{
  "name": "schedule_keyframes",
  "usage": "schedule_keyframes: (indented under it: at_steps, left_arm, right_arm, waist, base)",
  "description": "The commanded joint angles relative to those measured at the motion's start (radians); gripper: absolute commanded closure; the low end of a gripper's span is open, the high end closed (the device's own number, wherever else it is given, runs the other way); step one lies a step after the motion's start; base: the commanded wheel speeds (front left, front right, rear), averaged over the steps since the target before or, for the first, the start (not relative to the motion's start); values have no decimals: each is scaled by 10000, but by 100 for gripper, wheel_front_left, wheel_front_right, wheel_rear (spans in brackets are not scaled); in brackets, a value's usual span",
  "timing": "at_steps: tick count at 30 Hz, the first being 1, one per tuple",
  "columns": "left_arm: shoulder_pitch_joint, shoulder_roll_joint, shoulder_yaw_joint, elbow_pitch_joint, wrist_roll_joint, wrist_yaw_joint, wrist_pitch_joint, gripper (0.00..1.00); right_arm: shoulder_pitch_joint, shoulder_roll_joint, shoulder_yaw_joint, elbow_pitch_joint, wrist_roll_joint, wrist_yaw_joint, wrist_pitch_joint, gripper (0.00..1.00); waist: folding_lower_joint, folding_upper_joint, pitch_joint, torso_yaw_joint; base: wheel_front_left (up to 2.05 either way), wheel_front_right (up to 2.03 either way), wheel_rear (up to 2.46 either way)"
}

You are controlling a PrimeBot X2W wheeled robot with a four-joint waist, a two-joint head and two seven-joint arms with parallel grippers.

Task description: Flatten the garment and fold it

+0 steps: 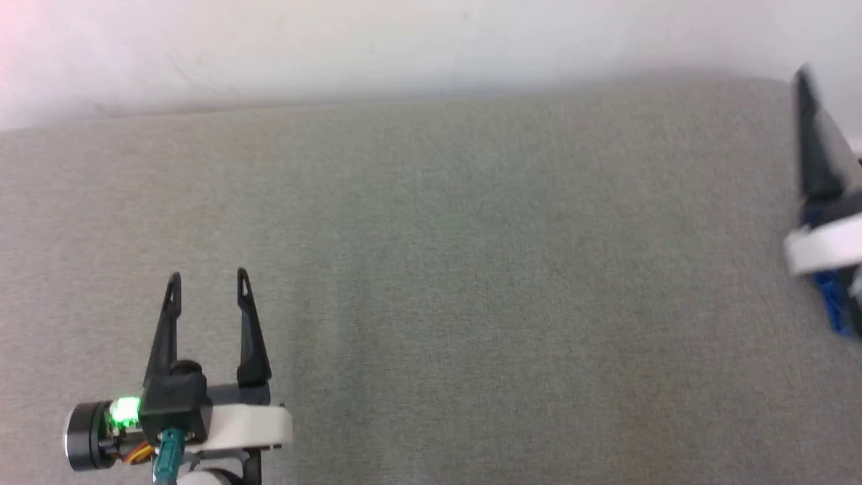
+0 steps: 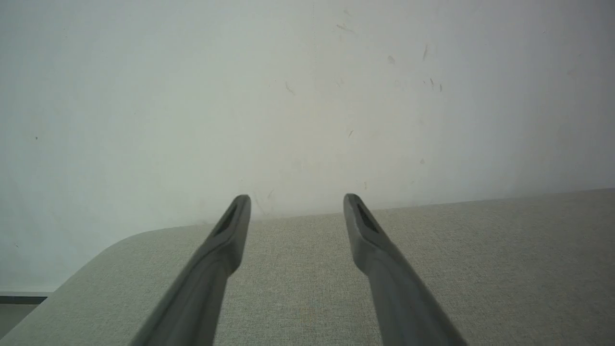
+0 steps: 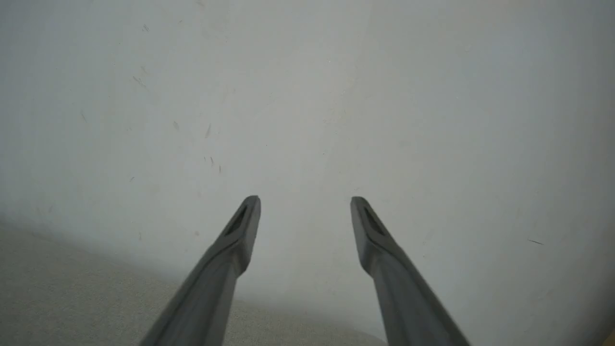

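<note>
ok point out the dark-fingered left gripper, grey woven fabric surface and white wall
dark-fingered left gripper (image 1: 208, 274): head view, midway between open jaws
grey woven fabric surface (image 1: 471, 269): head view, bare middle
white wall (image 1: 431, 40): head view, upper strip

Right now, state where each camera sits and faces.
Head: up on the robot, looking down at the grey surface; left pincer lower left, right pincer at the right edge.
Left wrist: behind the left pincer, facing along the surface to the white wall.
Right wrist: behind the right pincer, facing the wall.
Shared: both wrist views show wall and grey surface.
</note>
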Motion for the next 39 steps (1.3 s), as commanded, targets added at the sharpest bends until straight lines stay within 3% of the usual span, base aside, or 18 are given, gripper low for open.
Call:
schedule_keyframes:
  at_steps: [1,11,23,24,39]
  left_arm:
    - [203,-39,47,72,-4,-126,-47,0]
    - [721,-240,238,515,50,-815,-47,0]
    - [1170,-453,451,755,157,-1412,-47,0]
    - [1023,-404,413,721,108,-1378,2,100]
    - [945,-478,470,745,145,-1517,226,100]
  right_arm:
    - [533,348,-93,-310,-117,-19,-45,0]
    - [3605,2313,-542,-1552,-228,-19,-46,0]
    - [5122,3092,-593,-1939,-526,-19,-47,0]
    - [5065,3074,-575,-1902,-490,0,2,100]
    - [5043,3108,-526,-1912,-581,0,226,100]
  waist:
    - [2,0,-598,475]
    - [2,0,-1209,610]
    - [2,0,-1695,634]
    - [2,0,-1676,634]
    - [3,0,-1673,612]
  base:
    - [0,0,0]
    - [0,0,0]
    - [0,0,0]
    - [0,0,0]
    - [0,0,0]
